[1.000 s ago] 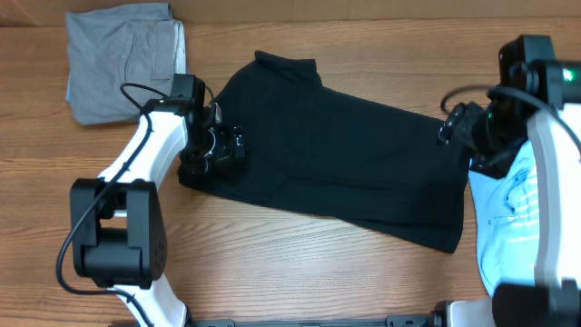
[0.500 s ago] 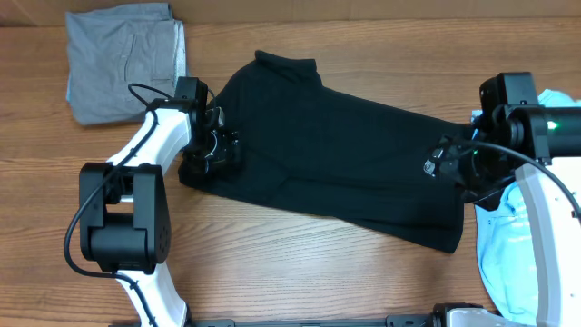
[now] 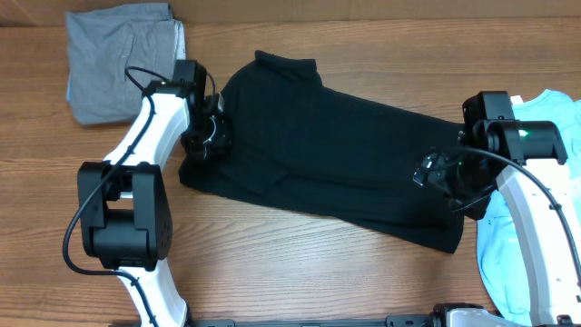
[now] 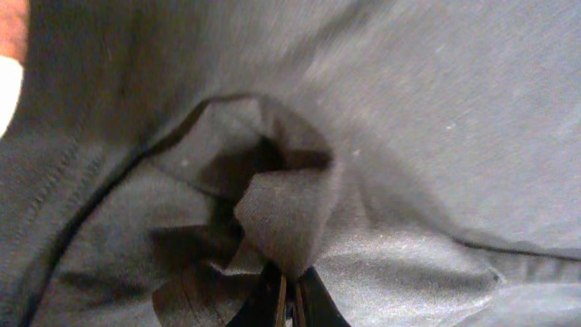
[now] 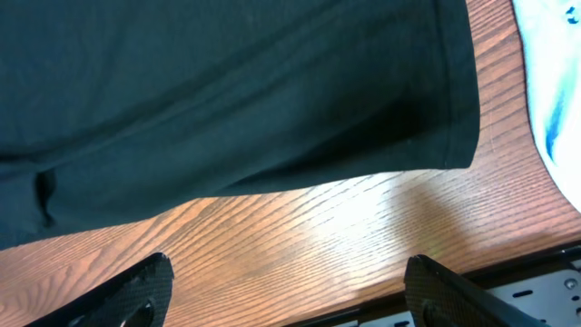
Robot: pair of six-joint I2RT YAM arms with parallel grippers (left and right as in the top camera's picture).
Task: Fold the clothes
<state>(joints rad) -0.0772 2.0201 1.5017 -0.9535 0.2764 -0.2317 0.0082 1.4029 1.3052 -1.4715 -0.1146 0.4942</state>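
A black shirt (image 3: 336,154) lies spread across the middle of the table, collar toward the left. My left gripper (image 3: 205,136) sits on its left sleeve area, shut on a pinched fold of the black fabric (image 4: 286,218); the jaws are pressed together around the cloth. My right gripper (image 3: 447,180) hovers over the shirt's right hem, open, with nothing between its fingers (image 5: 136,291); bare wood and the hem edge (image 5: 436,154) lie below it.
A folded grey garment (image 3: 123,59) lies at the back left corner. A light blue garment (image 3: 522,227) lies at the right edge under the right arm. Bare wooden table (image 3: 300,263) runs along the front.
The left gripper has closed on the shirt's left side and shifted slightly back. The right arm has swung left and forward over the shirt's right hem.
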